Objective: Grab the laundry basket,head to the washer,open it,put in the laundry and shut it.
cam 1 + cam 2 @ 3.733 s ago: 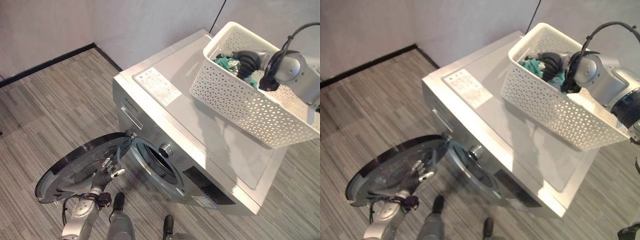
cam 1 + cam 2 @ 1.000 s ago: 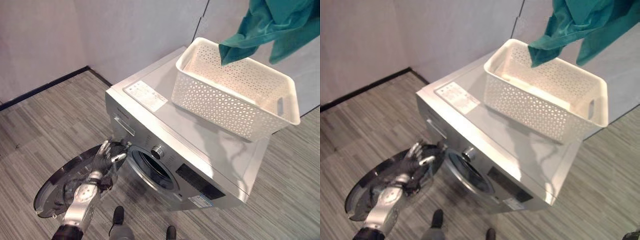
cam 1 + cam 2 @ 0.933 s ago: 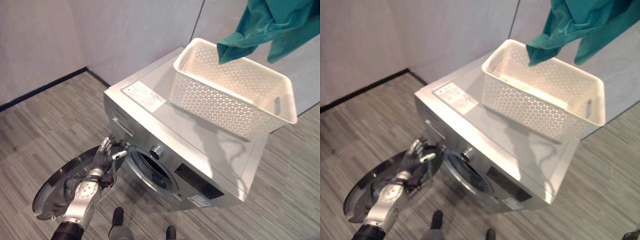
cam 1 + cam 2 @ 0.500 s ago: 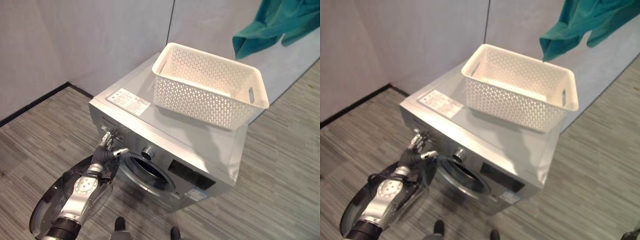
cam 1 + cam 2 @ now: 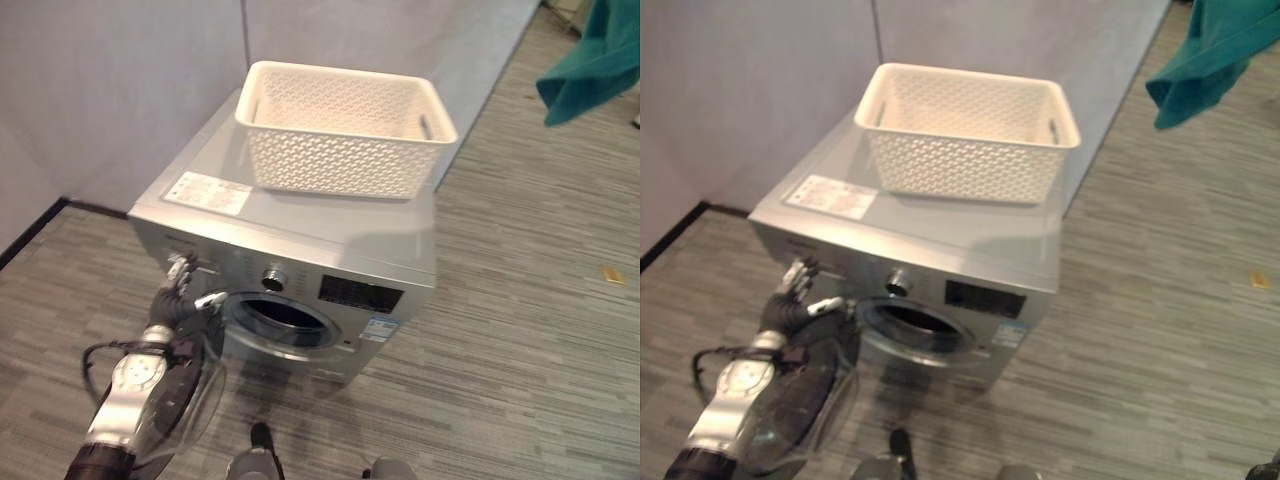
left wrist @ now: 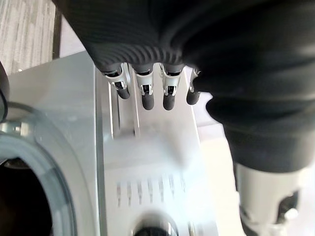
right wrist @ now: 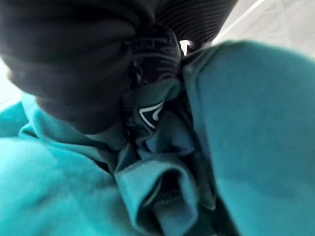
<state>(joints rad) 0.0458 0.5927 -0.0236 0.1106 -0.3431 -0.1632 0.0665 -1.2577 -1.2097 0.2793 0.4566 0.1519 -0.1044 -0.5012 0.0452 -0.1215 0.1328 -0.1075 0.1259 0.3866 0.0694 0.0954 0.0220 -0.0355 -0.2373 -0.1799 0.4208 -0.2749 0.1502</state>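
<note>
The white laundry basket [image 5: 345, 130] stands on top of the silver washer [image 5: 330, 245], and I see no laundry in it. The washer's round glass door [image 5: 190, 400] hangs open at the lower left, leaving the dark drum opening [image 5: 280, 318] exposed. A teal garment [image 5: 595, 65] hangs in the air at the upper right, away from the washer. In the right wrist view the teal garment [image 7: 162, 187] is bunched against my right hand [image 7: 74, 59], which is shut on it. My left hand [image 5: 170, 305] is open, its straight fingers [image 6: 147, 93] by the washer's upper left front corner.
Grey walls close in behind and left of the washer. Striped wood-look floor [image 5: 520, 330] spreads to the right and front. A small yellow scrap [image 5: 610, 273] lies on the floor at the right. A control knob [image 5: 272, 277] sits above the drum opening.
The camera has swung round, so the washer now faces me. My right hand lifted the teal garment out of the basket. My left hand rose from the door to the washer's front.
</note>
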